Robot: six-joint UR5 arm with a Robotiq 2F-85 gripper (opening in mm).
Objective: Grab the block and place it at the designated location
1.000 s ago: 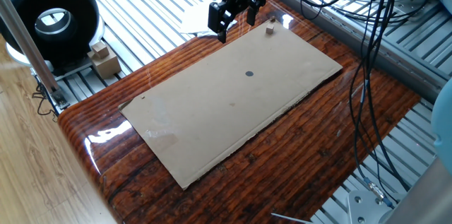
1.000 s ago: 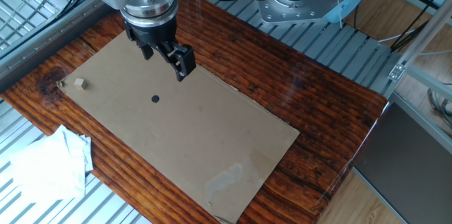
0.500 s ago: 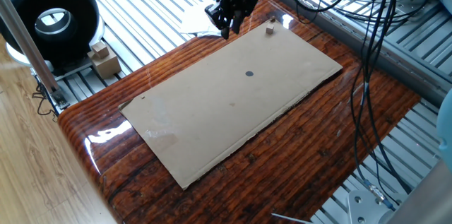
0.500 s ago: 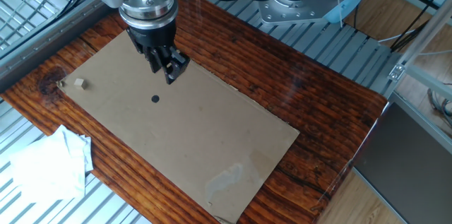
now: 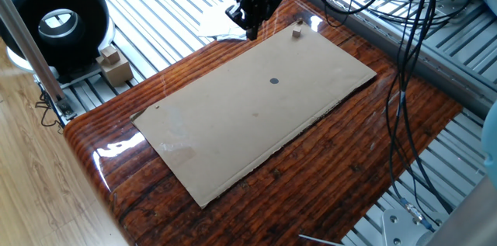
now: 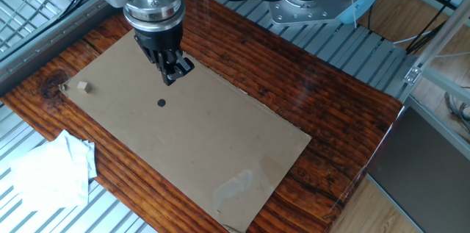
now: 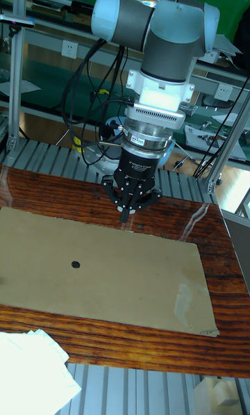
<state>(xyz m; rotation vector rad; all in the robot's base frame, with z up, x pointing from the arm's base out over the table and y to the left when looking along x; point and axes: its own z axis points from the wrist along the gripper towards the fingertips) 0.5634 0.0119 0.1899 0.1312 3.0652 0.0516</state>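
From my seat the scene is evenly and brightly lit, daylight-white, with no dim corners. The glossy wooden counter (image 5: 326,168) throws hard white glare: one patch near its front left corner, another at the far edge in one fixed view, and pale streaks across the grain in the other fixed view. The cardboard sheet (image 5: 256,114) is mostly matte, with a pale, shiny patch near one end. The claw (image 6: 172,71) casts only a faint, soft shadow on it. All three views are reasonably sharp. In the tall fixed view the green background is slightly soft, and bright light enters at the right edge.
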